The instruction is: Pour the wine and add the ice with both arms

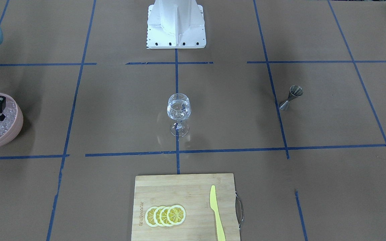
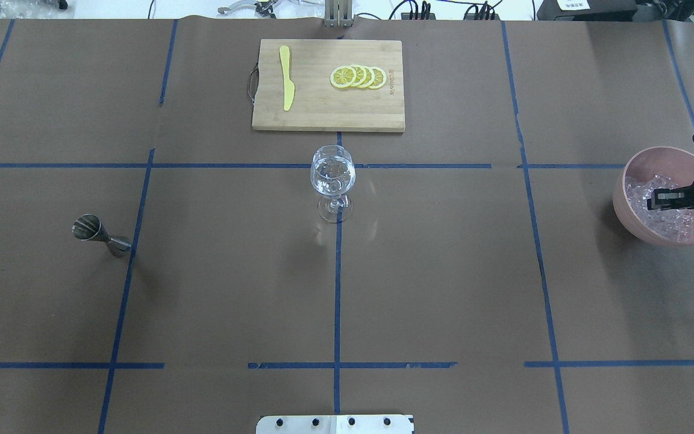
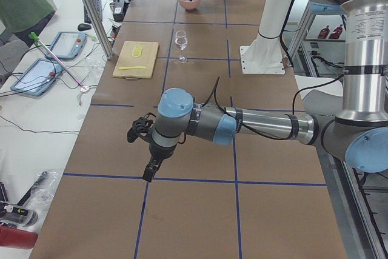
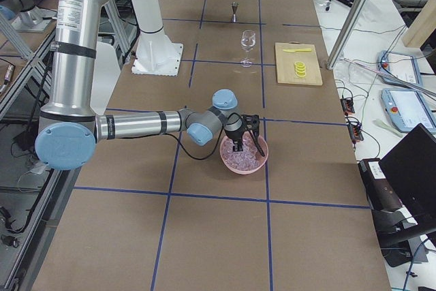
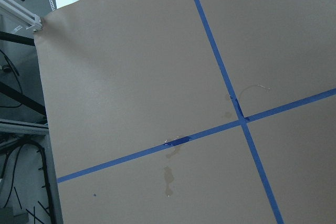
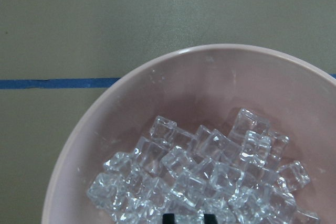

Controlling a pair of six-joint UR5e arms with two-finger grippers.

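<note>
A clear wine glass [image 1: 179,108] with clear liquid in it stands at the table's middle; it also shows in the overhead view [image 2: 332,175]. The ice [image 6: 199,166] is a heap of small clear cubes in a pink bowl [image 2: 624,211] at the table's end on my right. My right gripper [image 2: 655,199] reaches down into the bowl. Its fingertips [image 6: 169,217] stand narrowly apart at ice level with a cube between them. My left gripper [image 3: 148,173] hangs above bare table far from the glass; I cannot tell if it is open. Its wrist view shows mostly paper and tape.
A steel jigger [image 2: 99,234] stands on the table's left half. A wooden cutting board [image 2: 323,108] with lemon slices [image 2: 359,77] and a yellow knife [image 2: 287,84] lies beyond the glass. The white pedestal [image 1: 176,26] is behind the glass.
</note>
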